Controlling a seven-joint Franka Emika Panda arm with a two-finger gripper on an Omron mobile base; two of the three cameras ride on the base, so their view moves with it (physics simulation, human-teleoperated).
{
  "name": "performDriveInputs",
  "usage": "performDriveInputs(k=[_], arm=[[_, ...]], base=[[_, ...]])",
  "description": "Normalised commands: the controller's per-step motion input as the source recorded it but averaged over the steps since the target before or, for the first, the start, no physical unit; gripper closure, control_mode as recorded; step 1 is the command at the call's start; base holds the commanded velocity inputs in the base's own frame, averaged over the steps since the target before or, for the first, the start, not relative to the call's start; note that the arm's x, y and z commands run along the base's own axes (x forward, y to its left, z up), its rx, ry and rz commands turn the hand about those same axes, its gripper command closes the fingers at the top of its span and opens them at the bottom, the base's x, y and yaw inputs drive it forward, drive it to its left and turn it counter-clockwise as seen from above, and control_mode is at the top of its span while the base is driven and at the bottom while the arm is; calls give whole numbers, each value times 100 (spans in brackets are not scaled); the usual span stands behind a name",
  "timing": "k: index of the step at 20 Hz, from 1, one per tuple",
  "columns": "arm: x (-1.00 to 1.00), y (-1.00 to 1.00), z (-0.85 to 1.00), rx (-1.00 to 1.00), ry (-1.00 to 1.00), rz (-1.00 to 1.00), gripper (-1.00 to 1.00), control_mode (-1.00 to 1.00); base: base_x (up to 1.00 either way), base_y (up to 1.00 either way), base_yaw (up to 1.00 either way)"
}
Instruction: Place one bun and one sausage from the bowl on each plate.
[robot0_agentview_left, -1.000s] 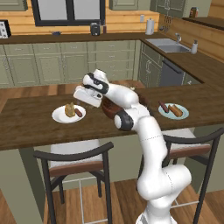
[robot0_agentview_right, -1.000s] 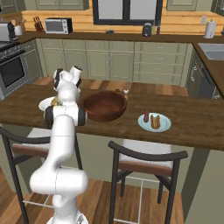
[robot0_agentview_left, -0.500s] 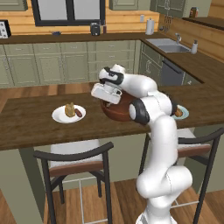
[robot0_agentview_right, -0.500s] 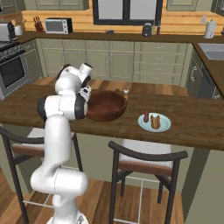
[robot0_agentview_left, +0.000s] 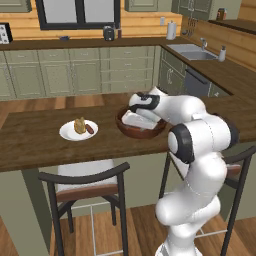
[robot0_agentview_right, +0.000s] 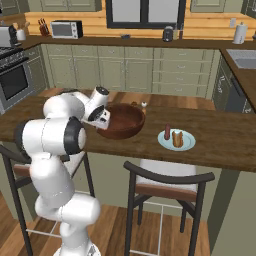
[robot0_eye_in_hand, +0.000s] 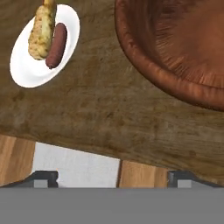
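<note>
You had swung the gripper (robot0_agentview_left: 134, 118) from the white plate (robot0_agentview_left: 70, 133) back toward the counter's near edge — likely both servings done. Count: two plates, each with one bun (robot0_eye_in_hand: 41, 31) and one sausage (robot0_eye_in_hand: 56, 45); rimmed plate (robot0_agentview_right: 186, 143) too. Fingers spread wide, I think — empty

Dark reddish-brown wooden bowl (robot0_agentview_right: 121, 121) mid-frame on bench, upright. White plate (robot0_agentview_left: 78, 131) left of centre, holding bun (robot0_agentview_left: 79, 125) beside sausage (robot0_agentview_left: 89, 128). Blue-green-rimmed plate (robot0_agentview_right: 176, 140) right of bowl, bun (robot0_agentview_right: 177, 138) and sausage (robot0_agentview_right: 167, 131) on it.
</note>
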Motion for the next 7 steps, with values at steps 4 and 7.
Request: performDriveInputs(k=[4,7], arm=[[-100,-3,39,-4,-100,0,-100,-100],[-100,0,80,0,-92,0,-100,-100]], base=[[0,0,0],[0,0,0]])
